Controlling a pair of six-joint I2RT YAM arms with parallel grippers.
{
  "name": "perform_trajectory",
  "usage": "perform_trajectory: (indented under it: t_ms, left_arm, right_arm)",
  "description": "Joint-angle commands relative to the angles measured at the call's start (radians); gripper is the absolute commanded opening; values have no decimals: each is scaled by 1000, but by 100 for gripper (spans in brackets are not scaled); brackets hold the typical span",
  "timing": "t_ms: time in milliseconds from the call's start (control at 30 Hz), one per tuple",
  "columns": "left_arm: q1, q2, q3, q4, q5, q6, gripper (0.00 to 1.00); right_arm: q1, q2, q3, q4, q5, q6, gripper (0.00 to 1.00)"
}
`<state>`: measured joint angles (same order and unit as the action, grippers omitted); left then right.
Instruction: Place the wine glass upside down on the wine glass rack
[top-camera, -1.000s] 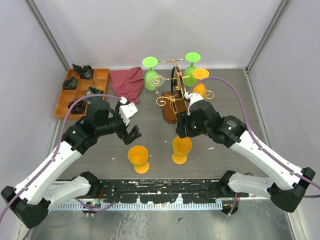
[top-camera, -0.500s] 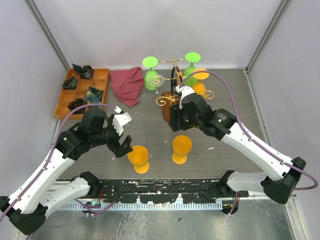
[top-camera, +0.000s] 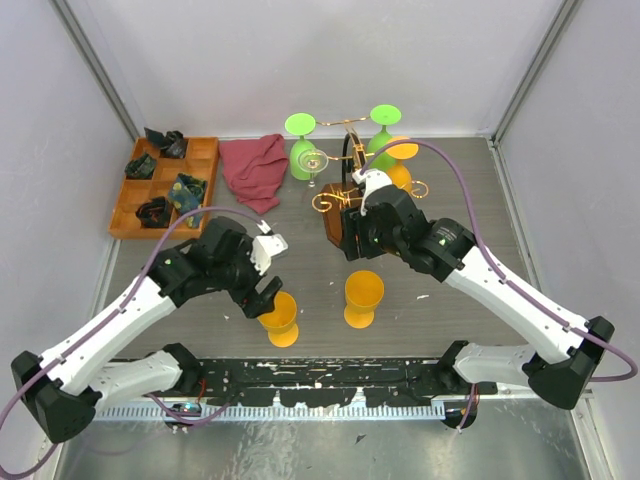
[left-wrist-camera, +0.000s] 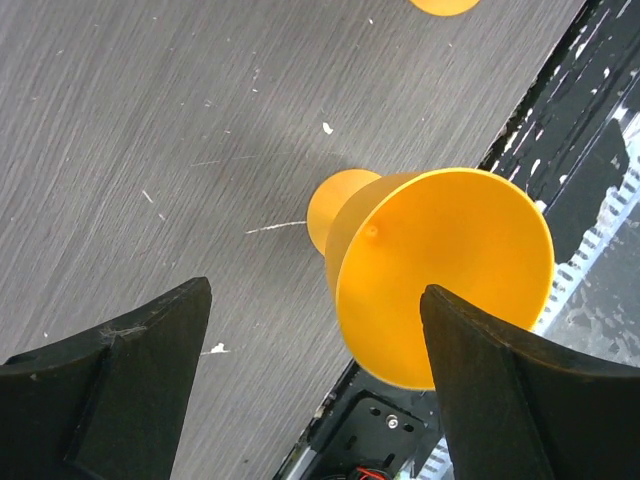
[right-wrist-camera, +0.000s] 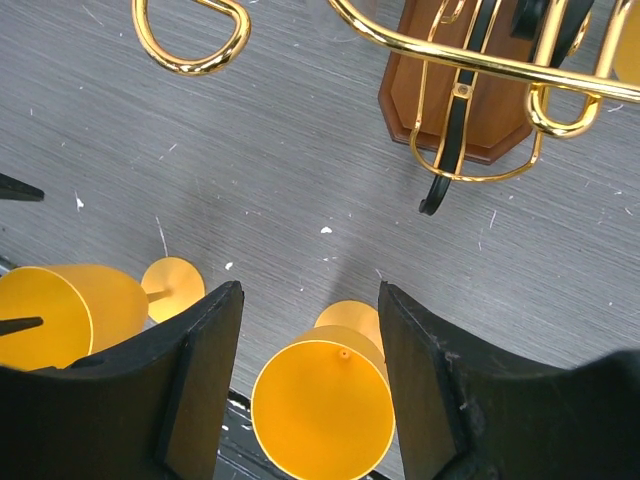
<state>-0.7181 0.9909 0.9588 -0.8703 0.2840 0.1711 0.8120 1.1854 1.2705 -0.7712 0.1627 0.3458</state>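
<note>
Orange wine glass before rack (green one perhaps hung), cloth beside

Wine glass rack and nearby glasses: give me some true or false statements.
1. The left orange glass and the right orange glass stand upright on the table. True.
2. The left gripper is shut on a glass. False: it is open, with the left orange glass between its fingers.
3. The wine glass rack holds nothing. False: a green glass hangs on it upside down.
4. A red cloth lies between the tray and the rack. True.
</note>
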Motion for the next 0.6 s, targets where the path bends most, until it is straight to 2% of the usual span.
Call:
perform_trajectory:
  t_ms: [0, 67, 200, 300, 567]
  left_arm:
    - [-53, 35, -18, 39, -58, -2, 91]
    - [-73, 53, -16, 43, -73, -5, 86]
    - [-82, 85, -5, 42, -78, -13, 59]
    - [-83, 95, -6, 42, -65, -17, 43]
    - [-83, 84, 21, 43, -89, -20, 10]
  right_arm:
    - [6, -33, 48, 41, 33, -13, 62]
    - [6, -30, 49, 41, 31, -16, 62]
    - [6, -28, 49, 45, 33, -23, 62]
    - [6, -26, 52, 47, 34, -32, 62]
    - [7, -17, 62, 49, 33, -54, 62]
